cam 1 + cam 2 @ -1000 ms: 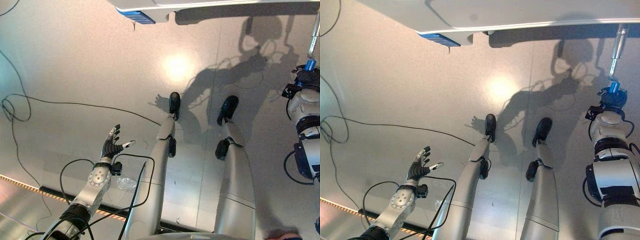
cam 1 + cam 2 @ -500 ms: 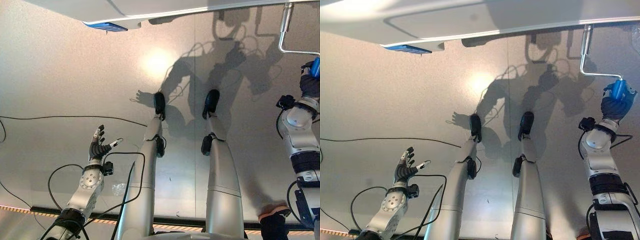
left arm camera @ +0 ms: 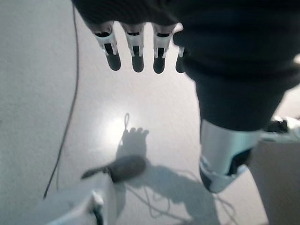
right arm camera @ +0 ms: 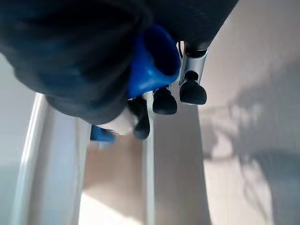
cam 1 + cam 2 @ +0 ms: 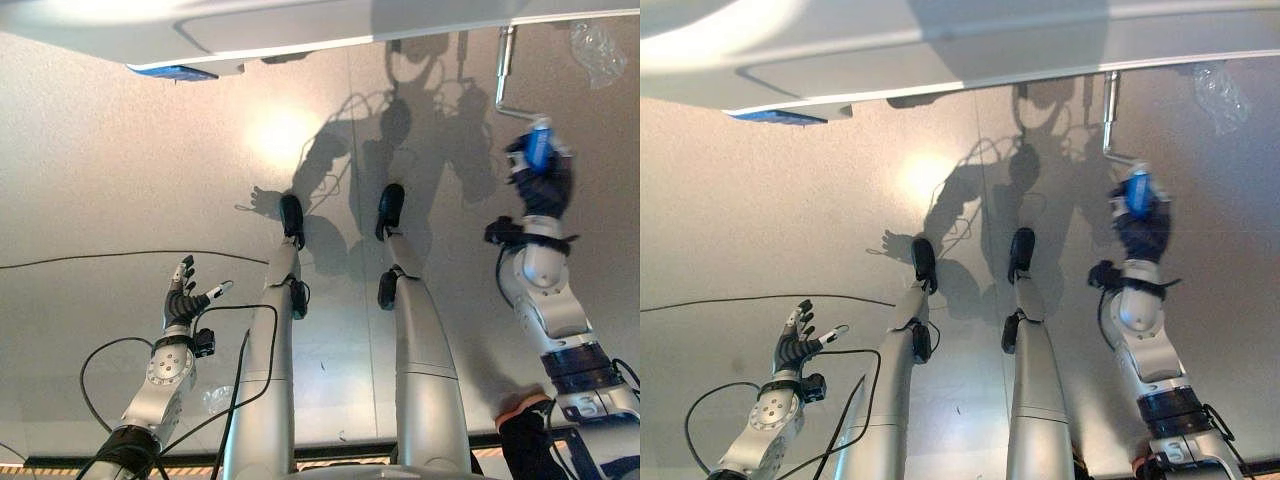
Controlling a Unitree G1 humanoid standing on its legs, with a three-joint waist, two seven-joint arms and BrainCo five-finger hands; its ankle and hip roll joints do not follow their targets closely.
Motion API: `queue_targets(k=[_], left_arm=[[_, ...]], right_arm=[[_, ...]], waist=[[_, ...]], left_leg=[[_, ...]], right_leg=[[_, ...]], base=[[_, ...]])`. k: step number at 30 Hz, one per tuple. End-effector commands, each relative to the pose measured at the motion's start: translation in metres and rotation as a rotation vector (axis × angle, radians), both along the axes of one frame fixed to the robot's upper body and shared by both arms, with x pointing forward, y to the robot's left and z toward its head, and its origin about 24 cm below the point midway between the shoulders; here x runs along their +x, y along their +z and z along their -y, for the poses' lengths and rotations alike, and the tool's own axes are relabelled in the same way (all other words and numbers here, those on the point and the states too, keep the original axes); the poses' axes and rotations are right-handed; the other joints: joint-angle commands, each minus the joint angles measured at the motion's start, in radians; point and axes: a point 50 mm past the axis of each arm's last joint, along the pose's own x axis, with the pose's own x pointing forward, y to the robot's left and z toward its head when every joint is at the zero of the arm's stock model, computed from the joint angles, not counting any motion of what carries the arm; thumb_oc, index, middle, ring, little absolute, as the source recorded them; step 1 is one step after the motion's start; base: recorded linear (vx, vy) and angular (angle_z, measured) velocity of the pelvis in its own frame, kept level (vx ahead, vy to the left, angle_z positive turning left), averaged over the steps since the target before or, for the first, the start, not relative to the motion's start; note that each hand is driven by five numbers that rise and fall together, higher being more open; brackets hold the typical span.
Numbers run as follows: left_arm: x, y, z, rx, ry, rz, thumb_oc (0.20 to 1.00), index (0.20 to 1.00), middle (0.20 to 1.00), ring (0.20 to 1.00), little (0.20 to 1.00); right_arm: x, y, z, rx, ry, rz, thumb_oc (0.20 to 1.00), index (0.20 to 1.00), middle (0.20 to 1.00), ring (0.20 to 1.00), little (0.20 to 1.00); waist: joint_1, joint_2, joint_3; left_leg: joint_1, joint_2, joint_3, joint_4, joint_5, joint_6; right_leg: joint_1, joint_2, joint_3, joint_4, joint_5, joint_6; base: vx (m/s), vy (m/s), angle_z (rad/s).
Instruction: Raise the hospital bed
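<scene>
So the whole thing hinges on the crank (image 5: 510,85) under the bed (image 5: 330,25). It's a bent metal rod that drops from the bed's edge, elbows sideways, and ends in a blue grip (image 5: 539,145). The right hand (image 5: 543,180) has its fingers curled around that grip, and the wrist view shows the blue handle (image 4: 152,63) tucked inside the fist with the dark fingertips (image 4: 165,101) wrapped past it. The grip's long axis points back along the forearm, away from the bed, so I'd guess the next bit is swinging the grip in a circle around the rod's upper end. The left hand (image 5: 183,300) is well away from the crank, high above the floor, fingers straight and spread, holding nothing.
</scene>
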Motion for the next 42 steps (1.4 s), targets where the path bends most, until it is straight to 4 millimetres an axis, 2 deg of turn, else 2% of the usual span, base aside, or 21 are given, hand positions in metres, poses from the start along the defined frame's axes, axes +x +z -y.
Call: queue_targets(k=[1, 3, 8, 11, 12, 13, 17, 18, 21, 22, 26, 27, 29, 30, 32, 33, 35, 36, 38, 40, 42], left_arm=[[-0.036, -0.032, -0.003, 0.009, 0.011, -0.136, 1.000, 1.000, 1.000, 1.000, 1.000], [-0.037, -0.037, -0.003, 0.009, 0.018, -0.154, 1.000, 1.000, 1.000, 1.000, 1.000], [-0.037, -0.042, -0.003, 0.020, 0.022, -0.180, 1.000, 1.000, 1.000, 1.000, 1.000], [-0.036, -0.040, -0.004, 0.019, 0.025, -0.172, 1.000, 1.000, 1.000, 1.000, 1.000], [-0.030, -0.035, -0.003, 0.020, 0.013, -0.144, 1.000, 1.000, 1.000, 1.000, 1.000], [-0.028, -0.034, -0.002, 0.018, 0.008, -0.133, 1.000, 1.000, 1.000, 1.000, 1.000], [-0.028, -0.034, -0.002, 0.018, 0.009, -0.133, 1.000, 1.000, 1.000, 1.000, 1.000], [-0.014, -0.028, 0.004, 0.006, -0.011, -0.095, 1.000, 1.000, 1.000, 1.000, 1.000], [-0.011, -0.028, 0.005, -0.005, -0.006, -0.090, 1.000, 1.000, 1.000, 1.000, 1.000], [-0.008, -0.028, 0.007, -0.006, -0.011, -0.090, 1.000, 1.000, 1.000, 1.000, 1.000], [-0.003, -0.027, 0.011, -0.009, -0.037, -0.085, 1.000, 1.000, 1.000, 1.000, 1.000], [0.002, -0.024, 0.017, -0.023, -0.058, -0.071, 1.000, 1.000, 1.000, 1.000, 1.000], [0.009, -0.018, 0.022, -0.020, -0.087, -0.045, 1.000, 1.000, 1.000, 1.000, 1.000], [0.009, -0.017, 0.022, -0.020, -0.087, -0.045, 1.000, 1.000, 1.000, 1.000, 1.000], [0.012, -0.015, 0.027, -0.020, -0.116, -0.034, 1.000, 1.000, 1.000, 1.000, 1.000], [0.012, -0.015, 0.027, -0.020, -0.116, -0.034, 1.000, 1.000, 1.000, 1.000, 1.000], [0.012, -0.014, 0.029, -0.022, -0.126, -0.030, 1.000, 1.000, 1.000, 1.000, 1.000], [0.011, -0.013, 0.031, -0.026, -0.133, -0.030, 1.000, 1.000, 1.000, 1.000, 1.000], [0.011, -0.014, 0.030, -0.028, -0.131, -0.034, 1.000, 1.000, 1.000, 1.000, 1.000], [0.008, -0.017, 0.031, -0.030, -0.135, -0.046, 1.000, 1.000, 1.000, 1.000, 1.000], [0.008, -0.017, 0.031, -0.030, -0.136, -0.046, 1.000, 1.000, 1.000, 1.000, 1.000]], right_arm=[[-0.056, 0.061, -0.049, 0.019, 0.426, 0.477, 0.200, 0.200, 0.200, 0.200, 0.200], [-0.057, 0.059, -0.070, 0.038, 0.575, 0.449, 0.200, 0.200, 0.200, 0.200, 0.200], [-0.051, 0.050, -0.104, -0.030, 0.737, 0.363, 0.200, 0.200, 0.200, 0.200, 0.200], [-0.045, 0.046, -0.110, -0.068, 0.722, 0.337, 0.200, 0.200, 0.200, 0.200, 0.200], [-0.023, 0.036, -0.129, -0.235, 0.659, 0.264, 0.200, 0.200, 0.200, 0.200, 0.200], [-0.013, 0.031, -0.136, -0.277, 0.641, 0.227, 0.200, 0.200, 0.200, 0.200, 0.200], [-0.013, 0.031, -0.136, -0.277, 0.641, 0.227, 0.200, 0.200, 0.200, 0.200, 0.200], [0.048, 0.026, -0.154, -0.444, 0.431, 0.071, 0.200, 0.200, 0.200, 0.200, 0.200], [0.066, 0.028, -0.159, -0.436, 0.374, 0.017, 0.200, 0.200, 0.200, 0.200, 0.200], [0.082, 0.027, -0.158, -0.457, 0.311, -0.057, 0.200, 0.200, 0.200, 0.200, 0.200], [0.109, 0.022, -0.135, -0.427, 0.170, -0.218, 0.200, 0.200, 0.200, 0.200, 0.200], [0.121, 0.014, -0.109, -0.373, 0.082, -0.329, 0.200, 0.200, 0.200, 0.200, 0.200], [0.127, 0.018, -0.081, -0.328, -0.014, -0.382, 0.200, 0.200, 0.200, 0.200, 0.200], [0.127, 0.019, -0.081, -0.327, -0.014, -0.382, 0.200, 0.200, 0.200, 0.200, 0.200], [0.128, 0.011, -0.033, -0.230, -0.143, -0.469, 0.200, 0.200, 0.200, 0.200, 0.200], [0.128, 0.011, -0.033, -0.230, -0.143, -0.469, 0.200, 0.200, 0.200, 0.200, 0.200], [0.125, 0.006, -0.010, -0.183, -0.206, -0.503, 0.200, 0.200, 0.200, 0.200, 0.200], [0.119, 0.002, 0.017, -0.121, -0.278, -0.537, 0.200, 0.200, 0.200, 0.200, 0.200], [0.118, 0.001, 0.023, -0.107, -0.294, -0.544, 0.200, 0.200, 0.200, 0.200, 0.200], [0.110, -0.003, 0.051, -0.058, -0.378, -0.570, 0.200, 0.200, 0.200, 0.200, 0.200], [0.110, -0.003, 0.051, -0.058, -0.378, -0.570, 0.200, 0.200, 0.200, 0.200, 0.200]], waist=[[0.007, 0.072, -0.025], [0.014, 0.073, -0.025], [0.028, 0.064, -0.025], [0.032, 0.063, -0.025], [0.049, 0.064, -0.025], [0.055, 0.066, -0.025], [0.055, 0.066, -0.025], [0.097, 0.081, -0.025], [0.110, 0.085, -0.025], [0.122, 0.090, -0.025], [0.144, 0.106, -0.025], [0.159, 0.118, -0.025], [0.172, 0.132, -0.025], [0.172, 0.133, -0.025], [0.186, 0.153, -0.025], [0.187, 0.154, -0.025], [0.192, 0.163, -0.025], [0.194, 0.172, -0.025], [0.194, 0.173, -0.025], [0.192, 0.178, -0.025], [0.193, 0.177, -0.025]], left_leg=[[-0.002, -0.011, -0.061, -0.047, 0.037, -0.042], [0.001, -0.011, -0.062, -0.053, 0.042, -0.045], [0.029, -0.010, -0.067, -0.072, 0.050, -0.047], [0.035, -0.010, -0.068, -0.074, 0.051, -0.048], [0.044, -0.012, -0.072, -0.078, 0.053, -0.047], [0.046, -0.012, -0.074, -0.079, 0.053, -0.047], [0.046, -0.012, -0.074, -0.079, 0.053, -0.047], [0.037, -0.015, -0.082, -0.071, 0.052, -0.043], [0.029, -0.016, -0.085, -0.068, 0.053, -0.044], [0.025, -0.017, -0.088, -0.064, 0.051, -0.044], [0.022, -0.021, -0.092, -0.059, 0.049, -0.043], [0.024, -0.026, -0.096, -0.056, 0.047, -0.042], [-0.007, -0.031, -0.100, -0.055, 0.077, -0.036], [-0.007, -0.031, -0.100, -0.054, 0.076, -0.036], [-0.008, -0.037, -0.100, -0.049, 0.070, -0.034], [-0.008, -0.037, -0.100, -0.048, 0.069, -0.034], [-0.011, -0.041, -0.100, -0.043, 0.066, -0.033], [-0.013, -0.042, -0.099, -0.040, 0.062, -0.030], [-0.015, -0.043, -0.099, -0.039, 0.061, -0.030], [-0.022, -0.043, -0.098, -0.032, 0.055, -0.026], [-0.022, -0.043, -0.097, -0.031, 0.055, -0.026]], right_leg=[[-0.010, 0.021, -0.074, 0.083, -0.034, 0.056], [-0.003, 0.019, -0.079, 0.073, -0.028, 0.056], [0.029, 0.018, -0.088, 0.051, -0.017, 0.059], [0.037, 0.016, -0.091, 0.047, -0.016, 0.059], [0.048, 0.012, -0.096, 0.041, -0.017, 0.058], [0.051, 0.011, -0.096, 0.038, -0.017, 0.058], [0.051, 0.011, -0.096, 0.038, -0.017, 0.058], [0.052, 0.006, -0.102, 0.039, -0.020, 0.053], [0.046, 0.004, -0.103, 0.042, -0.022, 0.052], [0.043, 0.002, -0.105, 0.047, -0.025, 0.052], [0.042, -0.001, -0.110, 0.054, -0.030, 0.051], [0.044, -0.004, -0.111, 0.059, -0.034, 0.052], [0.023, -0.008, -0.121, 0.051, -0.006, 0.043], [0.023, -0.008, -0.122, 0.051, -0.006, 0.043], [0.024, -0.012, -0.123, 0.059, -0.017, 0.044], [0.024, -0.012, -0.123, 0.059, -0.018, 0.044], [0.021, -0.014, -0.121, 0.064, -0.023, 0.045], [0.016, -0.016, -0.120, 0.069, -0.028, 0.045], [0.015, -0.016, -0.119, 0.070, -0.029, 0.045], [0.006, -0.015, -0.114, 0.080, -0.034, 0.044], [0.005, -0.015, -0.113, 0.081, -0.035, 0.044]], base=[[0.00, 0.000, 0.00], [0.00, 0.000, 0.00], [0.00, 0.000, 0.00], [0.00, 0.000, 0.00], [0.00, 0.000, 0.00], [0.00, 0.000, 0.00], [0.00, 0.000, 0.00], [0.00, 0.000, 0.00], [0.00, 0.006, -0.04], [0.00, 0.011, 0.12], [0.00, 0.005, 0.07], [-0.05, -0.004, 0.01], [-0.06, 0.004, 0.05], [0.00, 0.004, 0.17], [0.01, 0.008, 0.18], [0.00, 0.007, 0.08], [0.01, 0.013, 0.07], [0.02, 0.021, 0.09], [0.01, 0.014, 0.10], [0.02, 0.013, 0.06], [0.01, 0.005, 0.05]])
